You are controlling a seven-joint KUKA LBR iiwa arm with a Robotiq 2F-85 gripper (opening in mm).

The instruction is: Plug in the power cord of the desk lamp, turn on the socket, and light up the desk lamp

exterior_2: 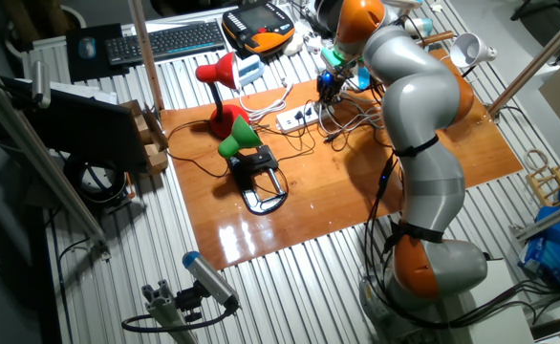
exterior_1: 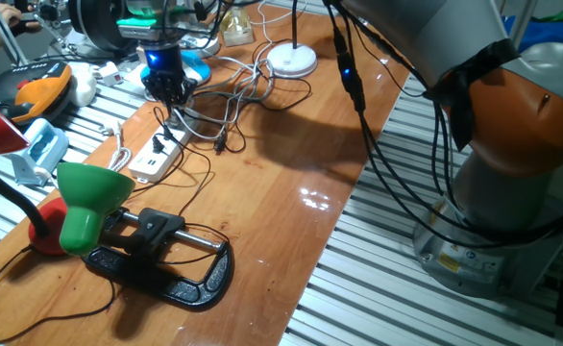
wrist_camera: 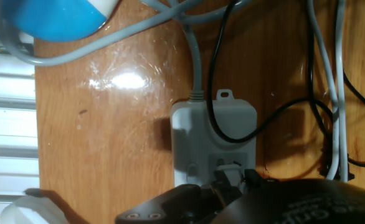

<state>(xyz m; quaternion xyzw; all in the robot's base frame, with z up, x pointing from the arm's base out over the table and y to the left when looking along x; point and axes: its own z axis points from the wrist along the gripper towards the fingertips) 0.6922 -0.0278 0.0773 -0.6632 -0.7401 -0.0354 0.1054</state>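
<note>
The big grey and orange arm [exterior_2: 423, 143] stretches over the wooden tabletop [exterior_1: 291, 163] from its base beside the slatted bench, reaching to the far end where the cables pile up. On the near part of the tabletop the green cone-shaded lamp [exterior_1: 91, 199] sits in its black clamp [exterior_1: 166, 259], and the red-shaded lamp [exterior_2: 218, 75] stands just behind it. The socket [exterior_1: 159, 154], a long white strip, lies between those lamps and the far edge; in the hand view its end fills the middle, with a black cord [wrist_camera: 217, 93] looping across its top. The desk lamp [exterior_1: 292, 60] has its round white base near the far edge, well apart from the socket, with a tangle of white and black cable between the two. The power cord [exterior_1: 253, 82] runs off from that base into the tangle; I cannot follow it to its plug. The hand [exterior_1: 166, 88] hangs right over the far end of the socket, black fingers pointing down. Its fingertips come close together over something at the outlet in the hand view, but whether they are clamped on a plug or merely closed I cannot tell.
</note>
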